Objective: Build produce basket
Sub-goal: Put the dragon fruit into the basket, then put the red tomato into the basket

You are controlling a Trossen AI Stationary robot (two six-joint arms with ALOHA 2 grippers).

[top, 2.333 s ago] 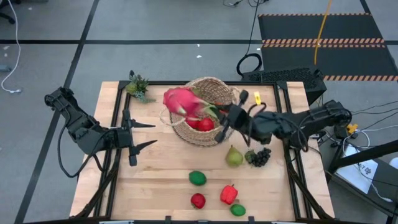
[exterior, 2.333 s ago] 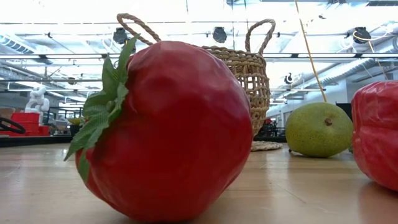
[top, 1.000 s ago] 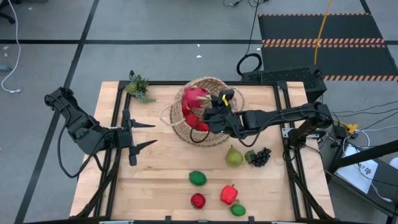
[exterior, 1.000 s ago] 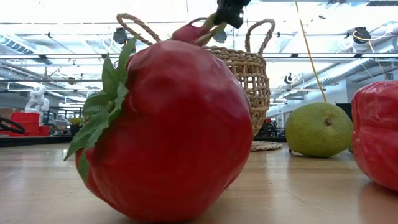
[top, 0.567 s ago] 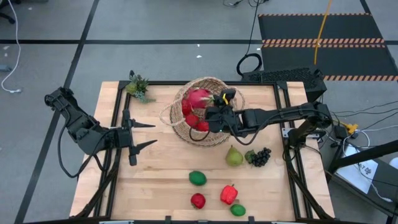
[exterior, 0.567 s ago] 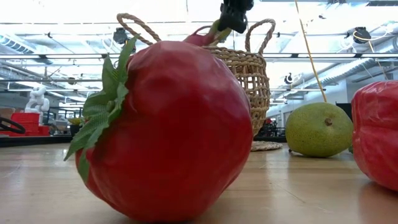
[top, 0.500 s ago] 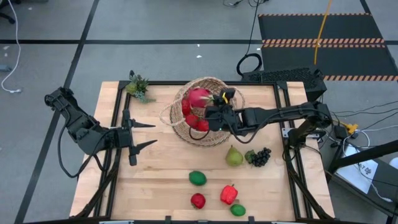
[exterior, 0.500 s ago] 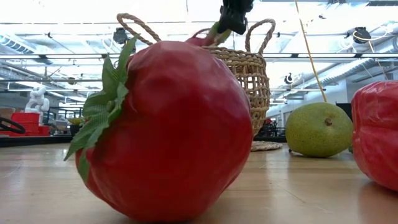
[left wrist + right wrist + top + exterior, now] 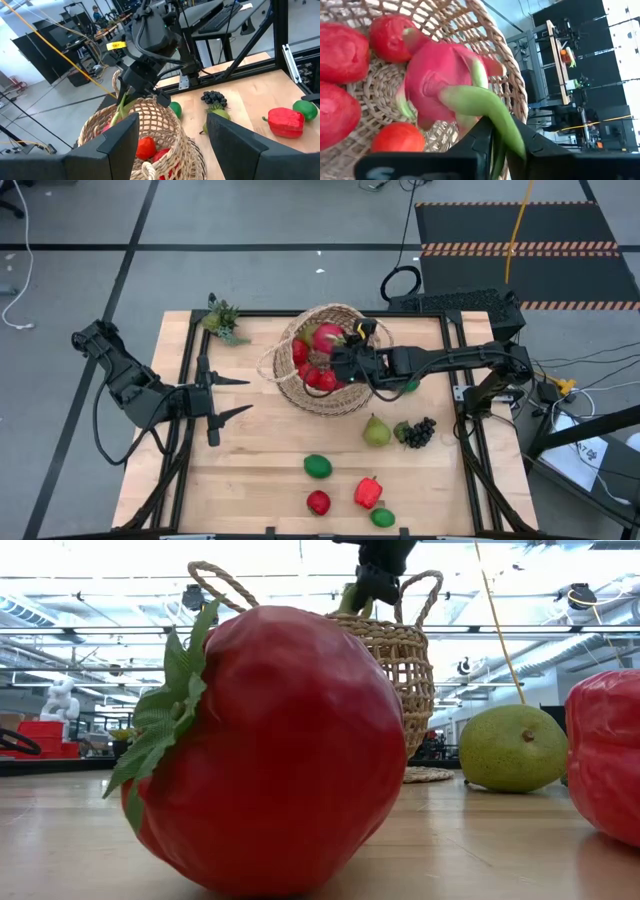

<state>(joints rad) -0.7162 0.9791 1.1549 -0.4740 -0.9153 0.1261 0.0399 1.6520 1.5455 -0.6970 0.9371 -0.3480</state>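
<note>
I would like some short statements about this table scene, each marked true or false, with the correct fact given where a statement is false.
1. The dragonfruit lies inside the basket. True.
2. The right hand pinches a green leaf of the dragonfruit. True.
3. The left hand is over the basket. False: it waits open beside the basket, above the bare table.
4. The pear is in the basket. False: it lies on the table beside the grapes.
5. The red pepper lies on the table. True.
</note>
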